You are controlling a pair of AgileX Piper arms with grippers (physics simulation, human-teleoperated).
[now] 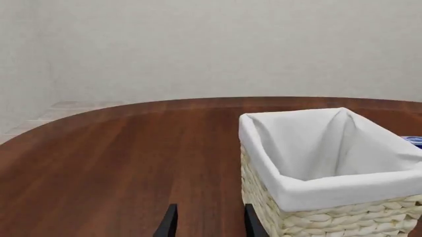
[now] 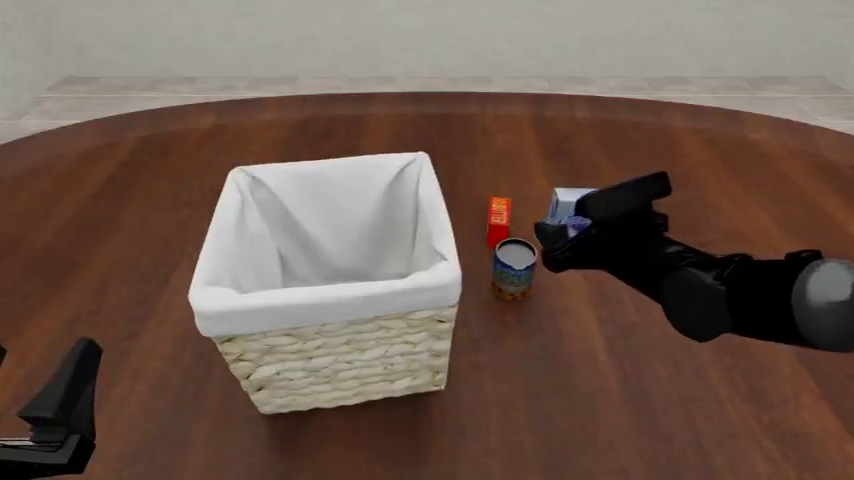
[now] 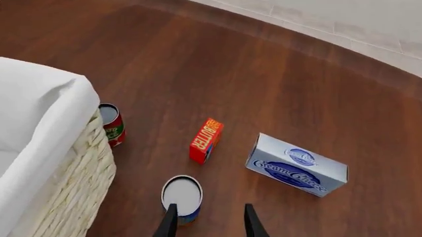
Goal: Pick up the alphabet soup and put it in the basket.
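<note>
Parted right fingers [image 3: 170, 223] hover just above the alphabet soup [image 3: 182, 197], which stands upright on the tabletop [image 3: 277, 89] beside the basket [image 3: 39, 148], slightly offset from their gap. Left fingers [image 1: 169, 224] are spread, holding nothing.

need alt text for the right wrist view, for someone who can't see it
The open right gripper hovers over a small silver-topped can with a blue label, upright on a dark wooden table. Nearby are a red-orange butter box, a blue-and-white cream cheese box, a red-labelled can and a cream wicker basket.
</note>
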